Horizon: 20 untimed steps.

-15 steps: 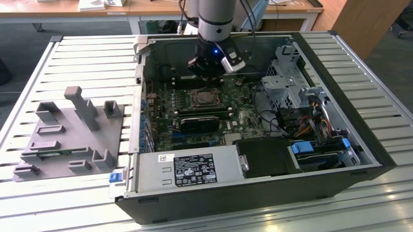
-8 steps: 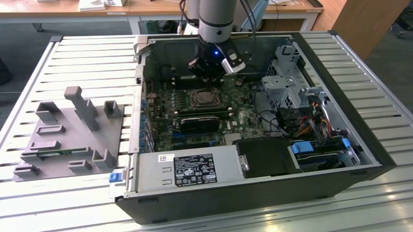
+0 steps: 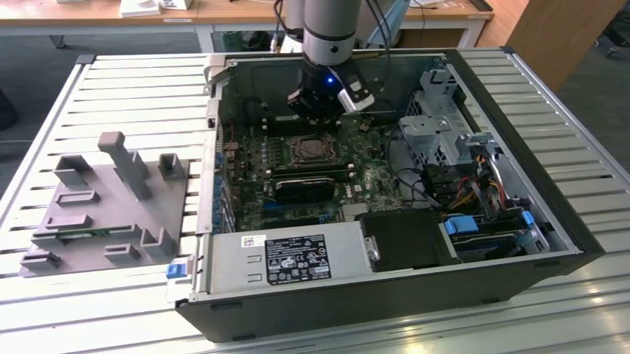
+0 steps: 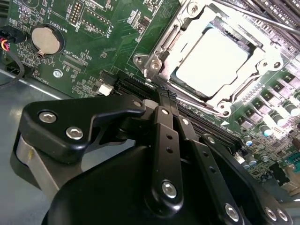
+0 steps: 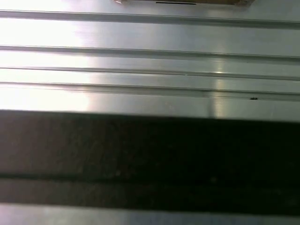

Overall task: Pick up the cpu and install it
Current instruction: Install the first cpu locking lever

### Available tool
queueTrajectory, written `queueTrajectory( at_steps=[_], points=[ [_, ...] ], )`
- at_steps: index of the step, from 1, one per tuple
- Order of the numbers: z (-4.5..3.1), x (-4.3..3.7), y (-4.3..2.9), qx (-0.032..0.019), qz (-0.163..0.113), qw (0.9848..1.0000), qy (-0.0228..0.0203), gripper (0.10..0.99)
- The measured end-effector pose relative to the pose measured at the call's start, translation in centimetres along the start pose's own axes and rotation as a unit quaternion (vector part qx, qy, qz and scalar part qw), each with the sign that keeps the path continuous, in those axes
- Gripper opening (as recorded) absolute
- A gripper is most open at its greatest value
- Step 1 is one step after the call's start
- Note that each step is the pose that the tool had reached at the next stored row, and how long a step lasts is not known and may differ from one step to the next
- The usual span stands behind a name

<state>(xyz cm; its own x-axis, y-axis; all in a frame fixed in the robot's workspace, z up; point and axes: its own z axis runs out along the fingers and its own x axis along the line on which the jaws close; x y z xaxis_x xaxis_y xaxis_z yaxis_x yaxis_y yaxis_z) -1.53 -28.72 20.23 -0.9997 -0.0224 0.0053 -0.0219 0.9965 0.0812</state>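
1. Since the cpu (image 4: 212,63) already sat inside its socket frame (image 4: 161,56) on the motherboard (image 4: 93,28), I'd guess the job was at the seating stage, not the pick-up. In the second wrist view the chip looked flat and square in the opening, with nothing gripping it.
2. As for the tool (image 3: 317,109), it hung over the board just beyond the socket, apart from the chip. It was clenched shut, holding nothing; the black linkage plates (image 4: 164,140) led to the tips.
3. To do this step well, my take: the chip has to lie level with its edges parallel to the frame, no corner riding up. Any push should go straight down and gently, since a tilt could bend contacts underneath.
4. Materials: the chip top was pale, smooth, silvery metal that caught the light. The frame was bright stamped steel with screws at the corners.
5. The board was glossy green and crowded with small parts, with a round coin cell (image 4: 46,39) near one edge. The open PC case (image 3: 551,243) was dark sheet metal.
6. Off to the exterior view's left stood a grey plastic fixture (image 3: 108,206) with blocky uprights, on a ribbed aluminium surface (image 3: 59,110).
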Motion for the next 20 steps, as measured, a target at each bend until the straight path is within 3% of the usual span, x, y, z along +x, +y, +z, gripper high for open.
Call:
queueTrajectory(
  at_steps=[4, 10, 20],
  points=[
    [-0.05, 0.00, 0.01, 0.0008, 0.000, 1.0000, -0.0001, 0.106],
    [0.14, -0.01, 0.02, 0.0116, 0.000, 0.9999, 0.0002, 0.106],
    [0.61, -0.04, 0.04, 0.0183, 0.000, 0.9998, 0.0006, 0.106]
  ],
)
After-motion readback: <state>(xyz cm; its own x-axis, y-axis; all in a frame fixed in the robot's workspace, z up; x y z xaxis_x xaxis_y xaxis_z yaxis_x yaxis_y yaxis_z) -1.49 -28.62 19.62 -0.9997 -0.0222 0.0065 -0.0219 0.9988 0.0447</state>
